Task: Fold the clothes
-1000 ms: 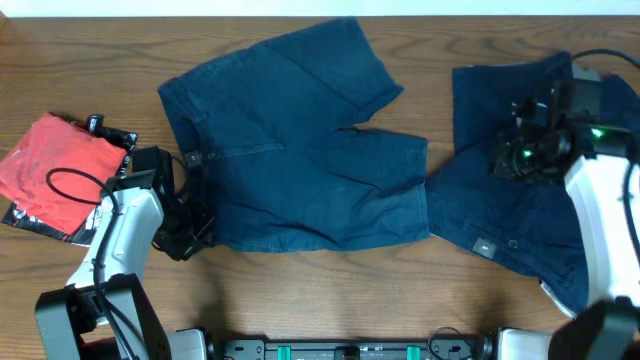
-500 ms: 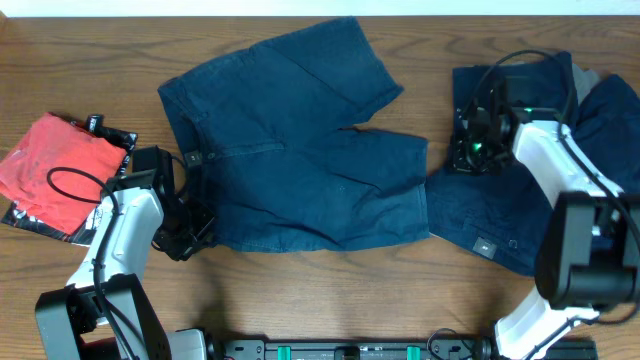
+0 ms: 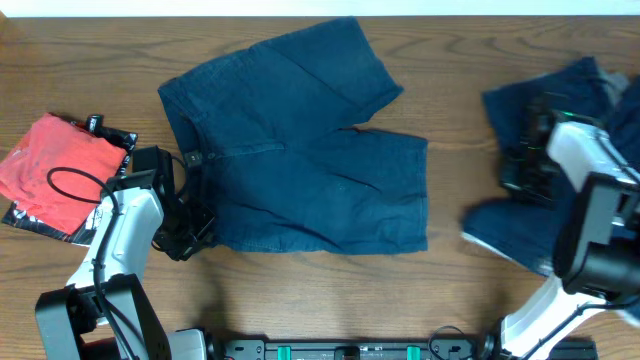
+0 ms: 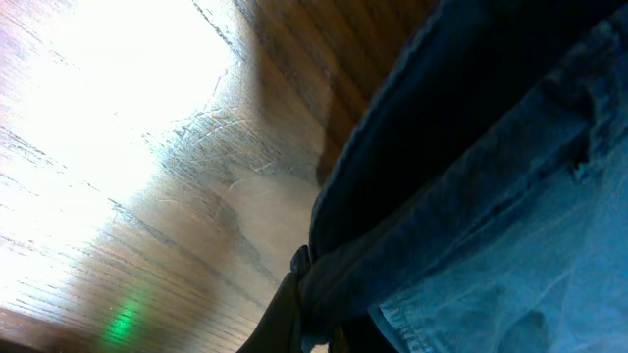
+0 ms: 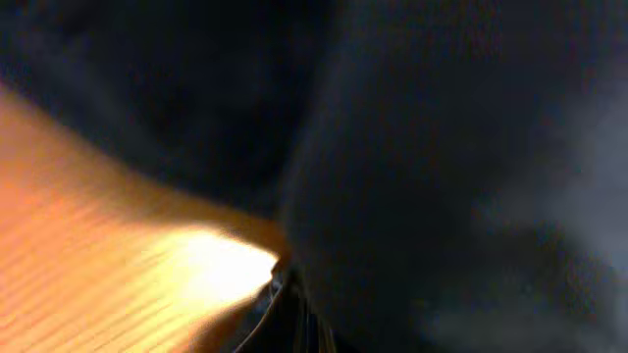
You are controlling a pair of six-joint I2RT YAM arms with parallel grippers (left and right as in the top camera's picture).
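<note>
While the middle shorts (image 3: 300, 150) lie spread flat at the centre of the table (image 3: 450, 300), waistband toward 9 o'clock and the two legs fanned out toward 1 and 3 o'clock, my left gripper (image 3: 190, 228) sits at their 8 o'clock corner, clenched on the waistband edge. Wrist view backs that up: a fold of denim is pinched right between my fingertips, with bare wood and bright glare off to 9 o'clock.

Over at 3 o'clock of the table, the right shorts (image 3: 540, 105) are bunched, not flat. One mass of navy sits up toward 2 o'clock and another flap lies down toward 4 o'clock. My right gripper (image 3: 522, 172) is between them, jaws just starting to open and let go of the right shorts. From that wrist camera, dark blurred cloth hangs right at the fingertips, with wood showing at 8 o'clock.

Bare table separates the two garments.

Out at 9 o'clock, well apart from the middle shorts and just beside my left arm (image 3: 125, 235), lies a red cloth (image 3: 50, 165) with a black cable (image 3: 70, 185) looping across it.
</note>
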